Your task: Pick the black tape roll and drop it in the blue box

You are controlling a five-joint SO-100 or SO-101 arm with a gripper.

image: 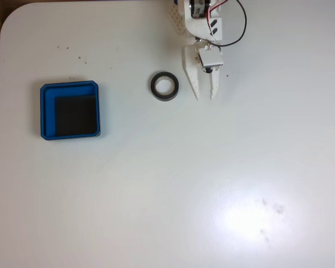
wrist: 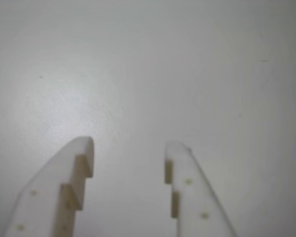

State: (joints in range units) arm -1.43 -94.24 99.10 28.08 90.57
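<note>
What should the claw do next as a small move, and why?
Probably shift left in the fixed view, toward the black tape roll. The claw is open and holds nothing, and it sits just right of the roll, apart from it. In the wrist view, bare table lies between the fingers. The blue box lies further left.
</note>
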